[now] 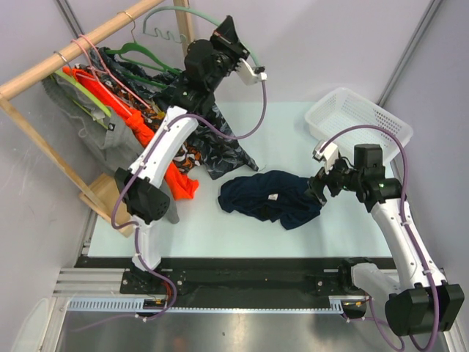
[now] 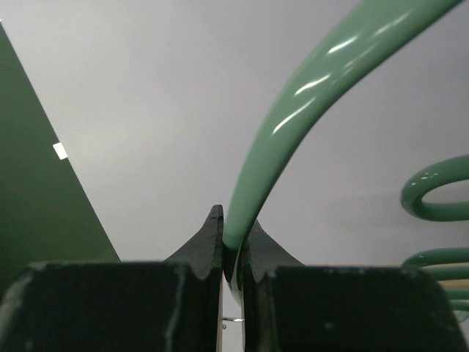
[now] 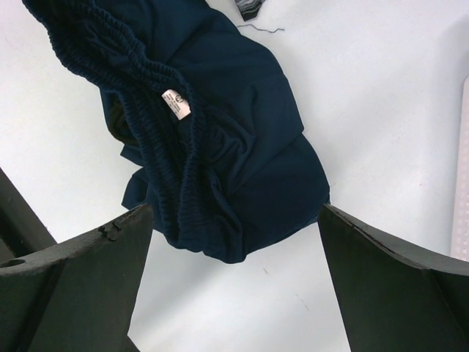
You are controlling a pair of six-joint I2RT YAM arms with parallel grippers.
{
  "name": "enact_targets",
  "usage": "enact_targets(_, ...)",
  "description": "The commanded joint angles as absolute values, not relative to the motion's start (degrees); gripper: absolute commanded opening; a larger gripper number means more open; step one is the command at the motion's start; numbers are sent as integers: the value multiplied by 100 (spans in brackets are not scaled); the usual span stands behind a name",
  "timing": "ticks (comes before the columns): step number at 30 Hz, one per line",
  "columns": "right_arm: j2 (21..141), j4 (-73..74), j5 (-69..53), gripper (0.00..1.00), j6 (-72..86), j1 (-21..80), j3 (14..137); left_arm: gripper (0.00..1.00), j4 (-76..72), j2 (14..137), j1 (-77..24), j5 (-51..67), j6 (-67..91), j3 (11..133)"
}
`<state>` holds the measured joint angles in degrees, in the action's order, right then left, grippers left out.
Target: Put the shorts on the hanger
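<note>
Middle of the table: the shorts (image 1: 249, 198) lie in a crumpled navy heap on the pale table (image 1: 293, 125), with the elastic waistband bunched up and a small white label (image 3: 176, 103) showing.
Far left, raised: the hanger (image 1: 198, 12) is held up in the air above the table's far edge, beside the wooden rail (image 1: 73, 48). Its wavy bar points left towards the rail.
Left gripper (image 1: 227, 33): clamped tight on the hanger's thin mint-green rod. The wrist view shows the rod pinched between the two black fingers (image 2: 209, 242).
Right gripper (image 1: 316, 187): jaws spread wide at the right end of the shorts, holding nothing. The wrist view shows the navy cloth in the gap between the fingers, but I cannot tell whether they touch it.
Shorts and hanger: well apart, with no cloth on the hanger.
Left of the shorts: a black-and-grey patterned garment (image 1: 220, 147) and an orange garment (image 1: 179, 183) hang down from the rail side.
On the rail: pink hangers (image 1: 95, 59) and a darker green hanger (image 1: 143, 59).
Far right: a white basket (image 1: 359, 117) sits on the table, just beyond the right arm.
</note>
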<state>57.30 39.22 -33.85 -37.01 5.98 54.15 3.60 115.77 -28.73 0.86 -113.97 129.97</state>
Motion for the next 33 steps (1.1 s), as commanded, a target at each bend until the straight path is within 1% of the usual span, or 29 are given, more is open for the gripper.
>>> enact_targets(1, 5476, 3806, -3620, 100, -3490, 519, 5686, 0, 123, 10925, -3164, 9, -15232, 12843)
enact_targets(6, 5195, 3438, -3788, 100, -2937, 475, 5687, 0, 26, 10487, -3585, -193, -14933, 12183)
enact_targets(9, 5028, 3192, -3928, 100, -2453, 361, 5687, 0, -262, 10161, -3779, -220, -15029, 11603)
enact_targets(13, 4966, 2778, -4314, 100, -1619, 45, 5704, 0, -325, 9678, -4078, -413, -15205, 10533)
enact_targets(14, 4975, 2699, -4411, 100, -1278, 44, 5722, 0, -308, 9572, -4235, -491, -15222, 10390)
enact_targets(16, 4983, 2400, -4718, 100, -951, -271, 5757, 0, -186, 9379, -4411, -597, -15135, 10126)
enact_targets(21, 4817, 1549, -5097, 100, -29, -325, 5766, 0, -412, 9167, -4877, -624, -14889, 9748)
enact_targets(25, 4755, 1152, -5326, 100, 263, -325, 5836, 1, -571, 8992, -5010, -484, -14801, 9187)
enact_targets(29, 4772, 1195, -5300, 99, 141, -325, 5985, 1, -782, 8842, -5054, -334, -14713, 8807)
enact_targets(33, 4772, 1213, -5387, 97, 184, -316, 6055, 1, -975, 8737, -5062, -115, -14599, 8544)
